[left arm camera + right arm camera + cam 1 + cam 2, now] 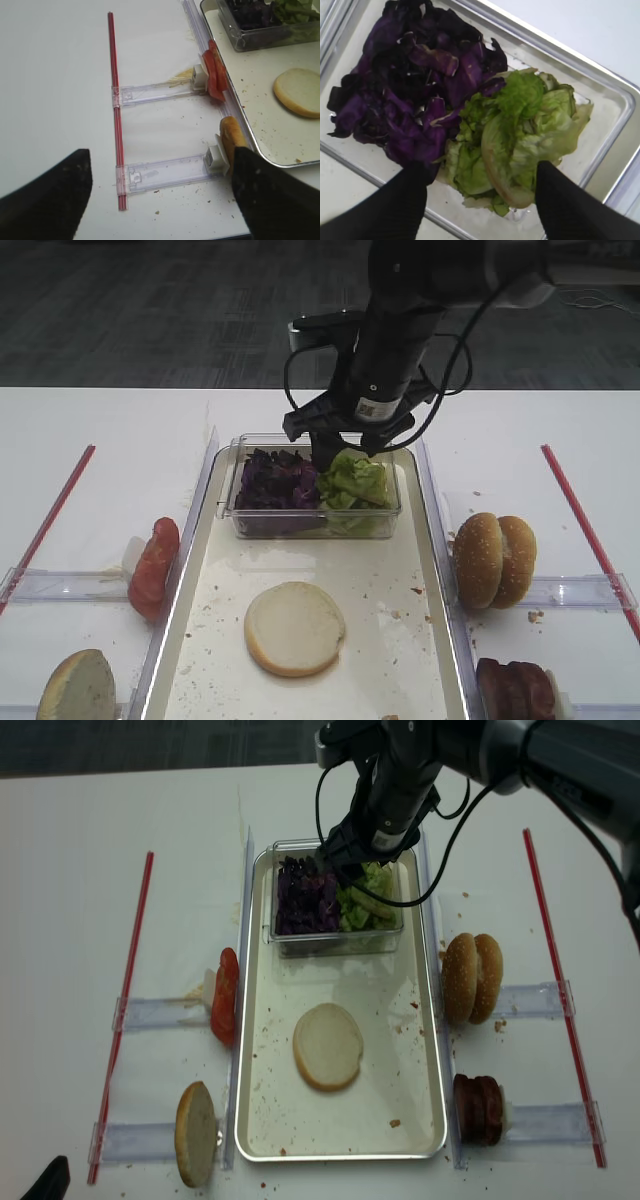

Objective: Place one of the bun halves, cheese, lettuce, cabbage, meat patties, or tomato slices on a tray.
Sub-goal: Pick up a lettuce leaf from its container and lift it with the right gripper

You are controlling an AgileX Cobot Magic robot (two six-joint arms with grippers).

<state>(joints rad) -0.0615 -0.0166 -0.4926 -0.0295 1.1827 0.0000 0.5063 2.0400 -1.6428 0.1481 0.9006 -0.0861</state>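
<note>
The light green lettuce (520,125) lies in the right half of a clear box, next to the dark purple cabbage (410,85). My right gripper (481,167) is lowered into the box with its jaws open. One black finger stands at each side of the lettuce (352,480), the left one at the cabbage's edge. The box sits at the far end of the long metal tray (400,640). A pale bun half (294,628) lies cut face up on the tray floor. My left gripper (161,155) hangs open over the bare table at the front left, holding nothing.
The clear box (240,515) has low walls. Left of the tray are tomato slices (153,565) and a bun half (77,688) on clear holders. Right of it stand sesame bun halves (494,560) and meat patties (515,690). Red strips (50,520) mark both sides.
</note>
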